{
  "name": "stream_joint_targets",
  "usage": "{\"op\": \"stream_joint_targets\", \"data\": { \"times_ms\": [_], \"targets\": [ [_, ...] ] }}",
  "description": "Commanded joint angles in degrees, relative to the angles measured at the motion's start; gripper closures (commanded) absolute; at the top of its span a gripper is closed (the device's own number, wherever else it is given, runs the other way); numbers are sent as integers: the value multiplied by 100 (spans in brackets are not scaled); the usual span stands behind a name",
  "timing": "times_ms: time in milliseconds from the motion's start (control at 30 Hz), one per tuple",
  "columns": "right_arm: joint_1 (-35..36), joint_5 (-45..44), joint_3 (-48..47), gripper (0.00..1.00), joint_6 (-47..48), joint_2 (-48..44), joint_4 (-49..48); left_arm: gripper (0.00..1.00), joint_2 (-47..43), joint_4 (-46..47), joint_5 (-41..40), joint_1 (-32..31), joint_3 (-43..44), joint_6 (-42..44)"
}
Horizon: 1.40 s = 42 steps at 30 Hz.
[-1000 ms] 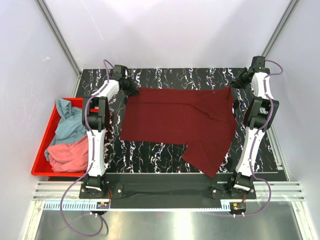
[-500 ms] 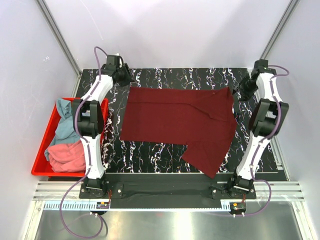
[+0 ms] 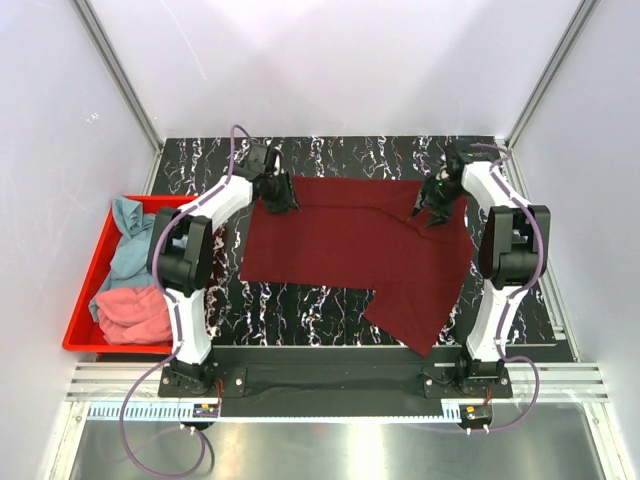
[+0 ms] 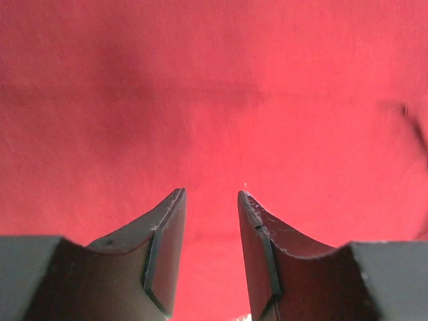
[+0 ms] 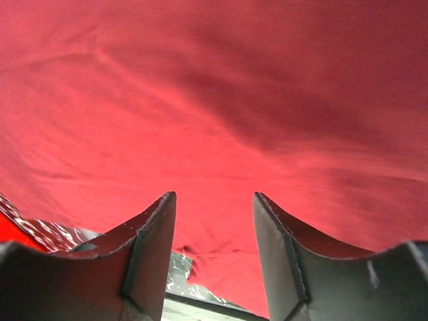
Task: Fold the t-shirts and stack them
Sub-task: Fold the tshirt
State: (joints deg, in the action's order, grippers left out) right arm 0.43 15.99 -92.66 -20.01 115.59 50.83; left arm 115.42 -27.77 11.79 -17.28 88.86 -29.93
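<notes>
The dark maroon t-shirt [image 3: 360, 245] lies spread flat on the black marbled table [image 3: 340, 152], with one flap reaching toward the near right. My left gripper [image 3: 283, 197] hovers over the shirt's far left corner, partly open and empty; its wrist view shows only the maroon cloth [image 4: 214, 93] between its fingertips [image 4: 177, 200]. My right gripper [image 3: 432, 213] hovers over the shirt's far right part, open and empty, with the maroon cloth [image 5: 221, 100] below it. The teal-blue shirt [image 3: 133, 243] and the coral pink shirt [image 3: 133, 312] lie crumpled in the red bin.
The red plastic bin [image 3: 88, 283] stands at the table's left edge. Aluminium frame posts and white walls close in the back and sides. A metal rail [image 3: 330, 385] runs along the near edge by the arm bases.
Both grippers moved inward from the table's far corners to above the maroon shirt's far corners. The shirt has not moved.
</notes>
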Motion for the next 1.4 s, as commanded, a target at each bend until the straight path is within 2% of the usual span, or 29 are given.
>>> {"op": "stream_joint_targets", "data": {
  "times_ms": [0, 67, 167, 267, 500, 600, 700, 733, 800, 900, 1067, 1133, 1167, 1200, 1233, 1300, 1367],
  "targets": [
    [186, -359, -384, 45, 244, 182, -109, 59, -827, 123, 130, -39, -289, 84],
    [212, -368, -393, 49, -10, 245, -108, 59, -1073, 70, 148, -109, -588, 128],
    [265, -377, -138, 49, -161, 165, -389, 59, -1441, 70, 131, -179, -1018, 190],
    [317, -569, -331, 49, -91, 429, -276, 59, -1679, 61, 174, -179, -1344, 224],
    [528, -1291, -647, 50, 76, 789, -196, 59, -1803, -44, 130, -179, -1460, 330],
    [590, -1546, -657, 57, 138, 825, -275, 59, -1777, -97, 130, -179, -1354, 374],
    [599, -1703, -823, 82, 173, 869, -223, 59, -1742, -158, 104, -188, -1284, 435],
    [599, -1739, -884, 97, 173, 860, -188, 59, -1724, -159, 87, -180, -1275, 453],
    [608, -1880, -964, 100, 147, 825, -126, 59, -1724, -167, 78, -179, -1266, 488],
    [590, -1889, -1349, 100, 173, 816, -47, 59, -1707, -203, 78, -179, -1248, 532],
    [494, -1976, -2342, 95, 444, 1430, 252, 59, -1671, -246, 121, -171, -1275, 576],
    [424, -2073, -2896, 79, 524, 1754, 139, 59, -1689, -264, 130, -171, -1301, 594],
    [354, -2082, -3081, 75, 681, 1887, 86, 59, -1733, -273, 130, -171, -1344, 603],
    [327, -2126, -3691, 64, 735, 2271, 120, 59, -1742, -273, 130, -171, -1371, 603],
    [266, -2109, -4080, 59, 640, 2466, 460, 59, -1759, -273, 122, -171, -1389, 603],
    [186, -2004, -4653, 55, 481, 2635, 717, 59, -1794, -308, 139, -162, -1424, 629],
    [212, -1846, -4604, 55, 402, 2487, 876, 59, -1838, -308, 122, -153, -1450, 638]
  ]
}}
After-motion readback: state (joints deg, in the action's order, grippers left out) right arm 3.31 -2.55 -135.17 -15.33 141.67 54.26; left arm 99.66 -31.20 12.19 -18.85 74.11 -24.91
